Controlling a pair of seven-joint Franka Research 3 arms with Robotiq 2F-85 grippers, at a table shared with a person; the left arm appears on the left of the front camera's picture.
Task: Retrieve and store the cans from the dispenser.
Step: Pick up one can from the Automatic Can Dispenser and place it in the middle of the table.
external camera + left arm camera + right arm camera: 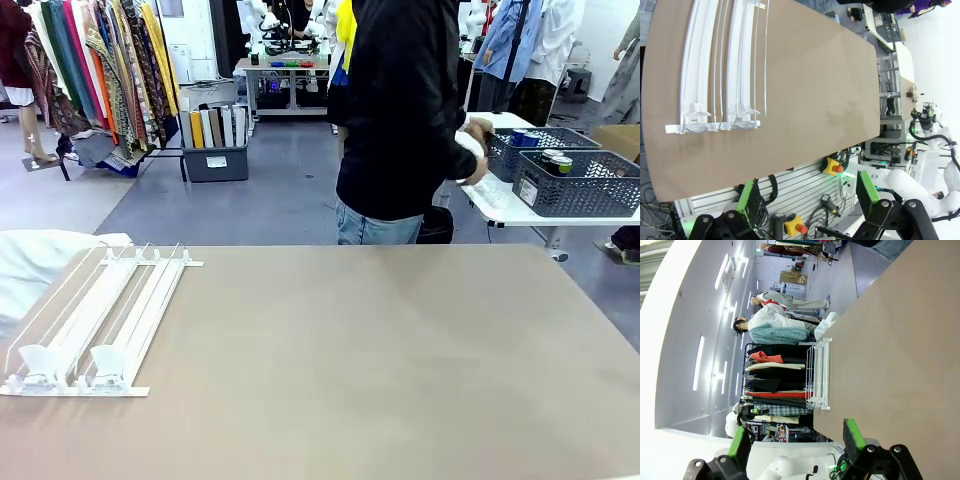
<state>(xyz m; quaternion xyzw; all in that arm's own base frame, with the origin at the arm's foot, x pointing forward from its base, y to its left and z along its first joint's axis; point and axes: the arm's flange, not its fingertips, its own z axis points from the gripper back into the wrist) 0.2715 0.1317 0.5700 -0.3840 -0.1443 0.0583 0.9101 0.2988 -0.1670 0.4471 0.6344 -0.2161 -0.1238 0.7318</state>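
Dispenser point(95, 320) sits at worktop's point(400, 350) left side, both lanes bare, long axis running from near stoppers away toward person point(400, 120). You find left tool point(810, 200) nearer it, fingers apart, holding nothing. Right tool point(797, 442) also apart, holding nothing, dispenser well off across worktop. Cans point(556, 160) sit in basket point(580, 185) on far side table, beside person's hand point(478, 150); you wait for loading.

Bare table point(400, 350) right of the dispenser point(95, 320); no obstacle across that open stretch.
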